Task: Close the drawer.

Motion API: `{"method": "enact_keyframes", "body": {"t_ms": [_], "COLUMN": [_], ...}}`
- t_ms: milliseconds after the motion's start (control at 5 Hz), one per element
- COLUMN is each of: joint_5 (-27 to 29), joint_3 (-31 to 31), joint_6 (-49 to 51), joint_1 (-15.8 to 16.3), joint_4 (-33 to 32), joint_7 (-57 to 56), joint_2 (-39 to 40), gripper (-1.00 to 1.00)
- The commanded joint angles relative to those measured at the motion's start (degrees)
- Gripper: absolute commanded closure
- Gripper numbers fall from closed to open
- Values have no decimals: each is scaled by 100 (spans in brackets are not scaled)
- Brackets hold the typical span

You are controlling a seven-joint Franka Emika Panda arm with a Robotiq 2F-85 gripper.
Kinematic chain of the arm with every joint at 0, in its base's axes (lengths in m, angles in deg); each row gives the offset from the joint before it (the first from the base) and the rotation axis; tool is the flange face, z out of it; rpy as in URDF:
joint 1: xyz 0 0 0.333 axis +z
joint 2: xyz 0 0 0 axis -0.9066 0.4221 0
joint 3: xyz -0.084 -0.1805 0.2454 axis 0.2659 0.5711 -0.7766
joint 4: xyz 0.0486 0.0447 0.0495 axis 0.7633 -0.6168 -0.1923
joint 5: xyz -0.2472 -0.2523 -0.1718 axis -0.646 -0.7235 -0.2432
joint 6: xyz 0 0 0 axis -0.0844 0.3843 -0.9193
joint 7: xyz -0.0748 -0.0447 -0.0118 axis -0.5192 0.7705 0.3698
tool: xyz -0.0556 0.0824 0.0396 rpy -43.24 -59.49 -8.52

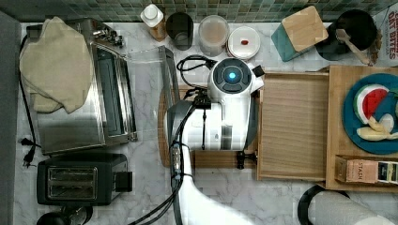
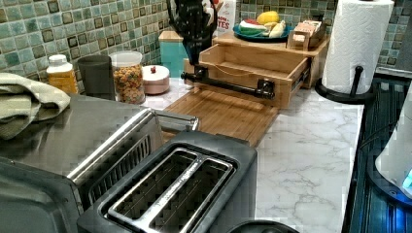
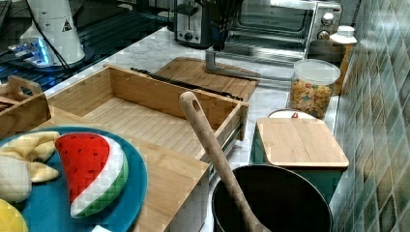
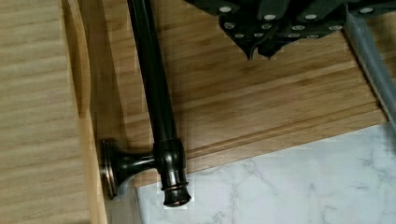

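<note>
Marble countertop (image 1: 150, 154) backed by green mosaic tile carries everything, and the drawer (image 1: 293, 126) of pale wood sits pulled well out of its low cabinet (image 1: 361, 129), its flat bottom bare and its front panel facing the toaster oven side. Across that front runs a dark bar handle (image 4: 154, 88) on stub mounts, one end post visible at roughly seven o'clock in the wrist view. In the top view the drawer lies at about three o'clock from the arm's wrist, with the cabinet top beyond it holding a blue plate (image 1: 371, 115) of toy fruit and a tea box (image 1: 366, 171). Just outside the handle lies a darker cutting board (image 2: 223, 114), over which the gripper (image 4: 257, 49) hangs, apart from the bar and not touching it; its fingers look drawn close together with nothing between them. That stance probably suits a push rather than a grasp: closed fingers make a firm bumper to press against the front panel or bar and slide the drawer home. The drawer is still fully open, so the closing step is not yet done. Farther out stand a toaster oven (image 1: 94, 89) with its glass door down, a black toaster (image 1: 77, 180), a cereal jar (image 2: 128, 77) and a paper towel roll (image 2: 357, 43).
</note>
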Motion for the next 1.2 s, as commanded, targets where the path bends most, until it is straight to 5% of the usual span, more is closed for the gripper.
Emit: {"method": "enact_keyframes", "body": {"t_ms": [200, 600, 1200], "joint_5": [-727, -1217, -945], "joint_3": [92, 324, 795], "joint_6": [-774, -958, -1886], "joint_1": [17, -137, -932], "joint_4": [-325, -492, -384], "joint_7": [-205, -100, -1367], "joint_2": [353, 163, 527], "gripper": [100, 100, 100]}}
